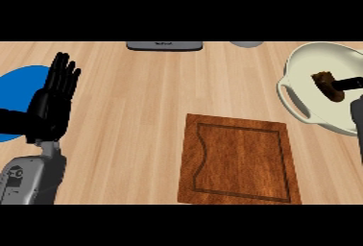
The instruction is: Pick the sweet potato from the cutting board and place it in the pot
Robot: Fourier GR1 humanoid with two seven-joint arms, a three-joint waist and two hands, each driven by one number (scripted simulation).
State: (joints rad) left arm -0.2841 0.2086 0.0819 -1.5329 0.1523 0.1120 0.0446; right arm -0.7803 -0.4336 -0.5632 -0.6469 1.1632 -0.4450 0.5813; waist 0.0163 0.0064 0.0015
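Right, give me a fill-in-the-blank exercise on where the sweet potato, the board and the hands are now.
1. The sweet potato is inside the ____.
2. The cutting board has ____ lying on it.
3. The left hand rests open with its fingers pointing up, over a ____ plate.
4. The right hand shows at the view's ____ edge.

Missing words: pot; nothing; blue; right
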